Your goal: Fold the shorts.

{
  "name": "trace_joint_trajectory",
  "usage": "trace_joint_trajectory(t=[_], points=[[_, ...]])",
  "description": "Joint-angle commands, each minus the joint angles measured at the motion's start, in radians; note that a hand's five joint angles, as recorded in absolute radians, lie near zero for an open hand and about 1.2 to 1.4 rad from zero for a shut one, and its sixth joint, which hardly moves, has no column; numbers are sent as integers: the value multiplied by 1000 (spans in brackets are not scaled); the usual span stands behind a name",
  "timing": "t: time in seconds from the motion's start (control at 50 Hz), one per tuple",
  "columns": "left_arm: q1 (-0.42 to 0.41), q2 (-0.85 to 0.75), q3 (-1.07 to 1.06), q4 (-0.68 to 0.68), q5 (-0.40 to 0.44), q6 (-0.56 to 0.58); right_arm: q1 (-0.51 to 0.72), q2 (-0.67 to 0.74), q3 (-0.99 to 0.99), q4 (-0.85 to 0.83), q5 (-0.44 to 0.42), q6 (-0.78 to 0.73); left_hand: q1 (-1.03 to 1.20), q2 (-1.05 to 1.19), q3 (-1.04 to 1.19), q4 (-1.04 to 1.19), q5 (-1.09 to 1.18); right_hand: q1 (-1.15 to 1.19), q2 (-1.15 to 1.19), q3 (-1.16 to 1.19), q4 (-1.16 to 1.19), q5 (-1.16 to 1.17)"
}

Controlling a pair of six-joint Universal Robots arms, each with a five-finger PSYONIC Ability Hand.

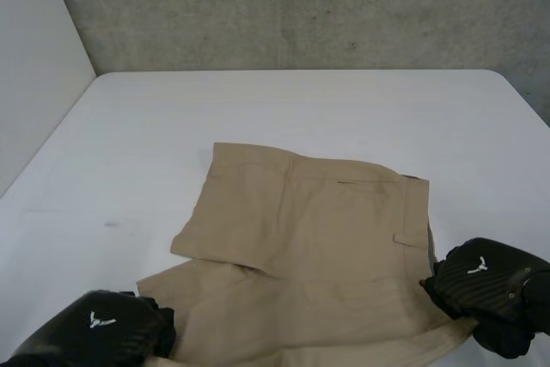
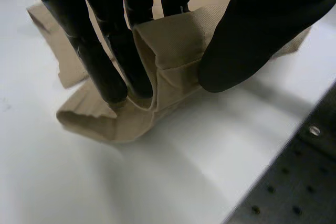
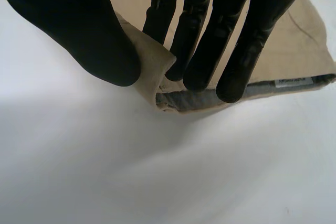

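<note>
The tan shorts (image 1: 318, 247) are lying partly lifted on the near half of the white table (image 1: 301, 109), with the waist pointing right and the legs pointing left. A small white tag (image 3: 291, 82) is peeking out inside the grey waistband, but its writing is too small to read. A belt loop (image 1: 406, 239) is sitting on the waist at the right side. The left hand (image 2: 252, 40) is holding the near left leg end, and it is pinching a fold of the cloth between its thumb and its fingers (image 2: 100, 61). The right hand (image 3: 79, 30) is gripping the near right corner at the waist, squeezing a bit of the cloth between its thumb and its fingers (image 3: 236, 51). In the head view a little white mark (image 1: 101, 321) is showing on the back of the left hand, and the right hand is wearing one too; neither one is showing any letters. A rough grey wall (image 1: 301, 6) is standing behind the far edge of the table. A dark metal plate (image 2: 294, 182) with small holes is running along the near edge of the table by the left hand.
</note>
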Motion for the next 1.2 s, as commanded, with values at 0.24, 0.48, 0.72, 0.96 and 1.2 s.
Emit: trace_joint_trajectory(t=[0.24,0.48,0.72,0.96,1.2], points=[[56,-656,389,654,-54,90,126,427,-319,-386,71,358,294,199,206,202,257,455,222,217,205,233],[24,-1181,945,689,-96,99,214,706,-536,-651,332,432,294,199,206,202,257,455,222,217,205,233],[1,-1373,1112,922,-90,159,254,795,-591,-825,404,426,294,199,206,202,257,455,222,217,205,233],[-25,-1423,1125,976,-90,212,257,791,-614,-894,490,449,-927,-1023,-1016,-1020,-965,-767,-1000,-1005,-1017,-988],[-50,-1079,852,1017,-96,194,248,502,-493,-954,442,656,-927,-1023,-1016,-1020,-965,-767,-1000,-1005,-1017,-988]])
